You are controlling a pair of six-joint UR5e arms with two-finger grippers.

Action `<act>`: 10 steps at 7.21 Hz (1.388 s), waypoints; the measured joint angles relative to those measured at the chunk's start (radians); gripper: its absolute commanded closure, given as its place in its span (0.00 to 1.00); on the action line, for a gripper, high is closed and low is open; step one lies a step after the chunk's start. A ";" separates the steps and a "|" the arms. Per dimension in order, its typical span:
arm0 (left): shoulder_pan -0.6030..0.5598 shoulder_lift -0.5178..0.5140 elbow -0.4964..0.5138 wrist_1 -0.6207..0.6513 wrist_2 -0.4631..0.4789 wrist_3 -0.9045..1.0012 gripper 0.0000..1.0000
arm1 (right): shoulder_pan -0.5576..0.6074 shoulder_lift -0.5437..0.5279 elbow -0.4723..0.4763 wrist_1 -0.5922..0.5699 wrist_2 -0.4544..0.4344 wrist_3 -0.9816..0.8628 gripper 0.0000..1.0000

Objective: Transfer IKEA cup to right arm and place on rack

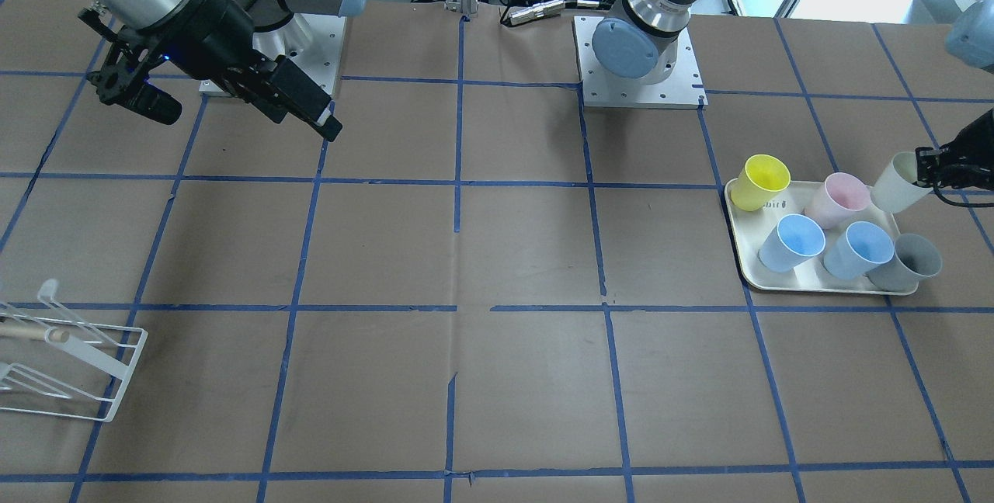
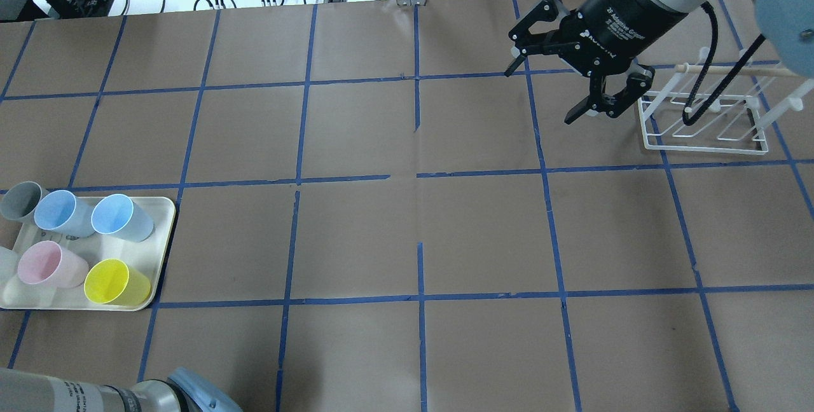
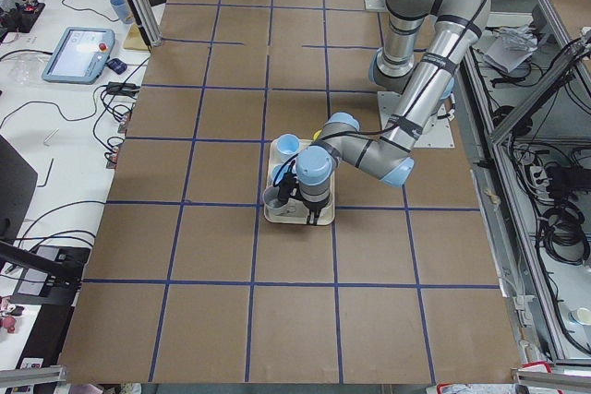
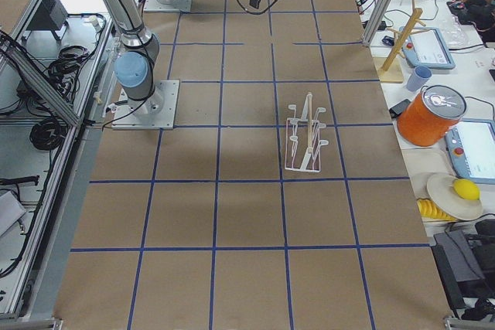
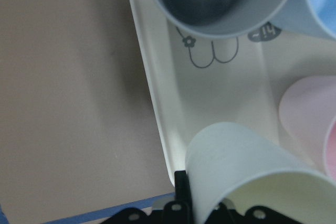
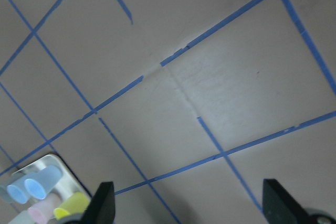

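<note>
The pale cream IKEA cup point(image 1: 895, 182) is tilted at the corner of the cream tray point(image 1: 808, 283). My left gripper point(image 1: 922, 169) is shut on its rim. In the left wrist view the cup point(image 5: 241, 177) fills the lower right, above the tray's edge point(image 5: 168, 103). My right gripper point(image 2: 539, 96) is open and empty, hovering high over bare table, well away from the white wire rack point(image 2: 706, 129). The rack also shows in the front view point(image 1: 70, 367). The right wrist view shows only bare table between the open fingers point(image 6: 102, 203).
On the tray stand a yellow cup point(image 1: 763, 181), a pink cup point(image 1: 839, 199), two blue cups point(image 1: 794, 243) and a grey cup point(image 1: 910, 261). Brown paper with blue tape lines covers the table point(image 1: 497, 254). The arm bases point(image 1: 641, 60) sit at the robot's edge.
</note>
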 measured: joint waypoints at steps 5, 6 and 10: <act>-0.158 0.104 0.304 -0.567 -0.302 -0.006 1.00 | -0.001 0.032 0.029 0.004 0.455 0.362 0.00; -0.247 0.097 0.317 -0.646 -0.397 -0.012 1.00 | -0.002 0.032 0.049 0.004 0.544 0.395 0.00; -0.517 0.087 0.320 -0.921 -0.840 -0.052 1.00 | -0.003 0.032 0.194 0.004 0.901 0.417 0.00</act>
